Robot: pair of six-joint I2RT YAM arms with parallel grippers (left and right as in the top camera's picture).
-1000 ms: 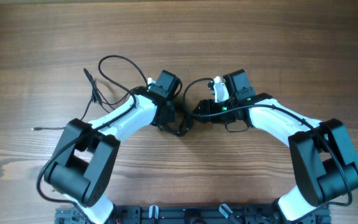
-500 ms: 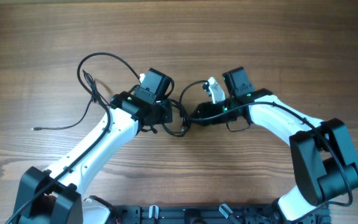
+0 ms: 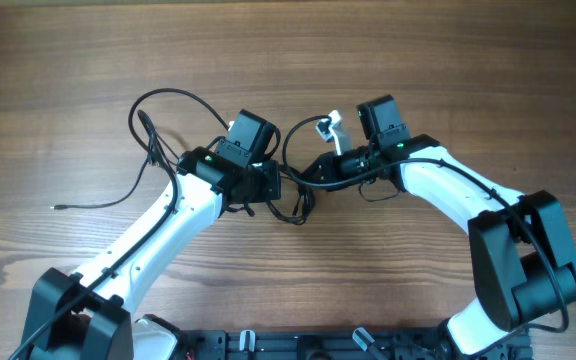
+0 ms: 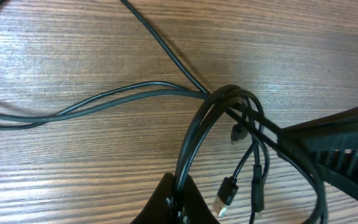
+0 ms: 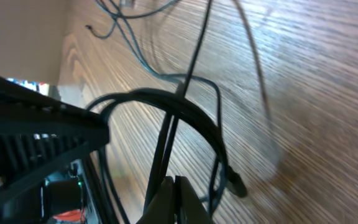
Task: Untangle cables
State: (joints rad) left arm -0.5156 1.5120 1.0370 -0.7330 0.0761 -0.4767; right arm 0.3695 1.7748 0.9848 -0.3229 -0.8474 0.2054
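On the table (image 3: pixel 68 60), thin black cables (image 4: pixel 189 142) bunch in tangled loops.

Brown wooden table (image 3: pixel 68 60) with long horizontal grain and darker streaks

left claw (image 4: pixel 178 193): closed, facing right | right claw (image 5: pixel 171 186): closed, facing left

I am finding the gap between my left claw (image 3: pixel 273 187) and right claw (image 3: pixel 316 175) choking with cables (image 4: pixel 191 134), leaving no way through. Loose loops are sprawling outward of the left claw, while bare tabletop (image 3: pixel 468 70) is lying open beyond the right claw.
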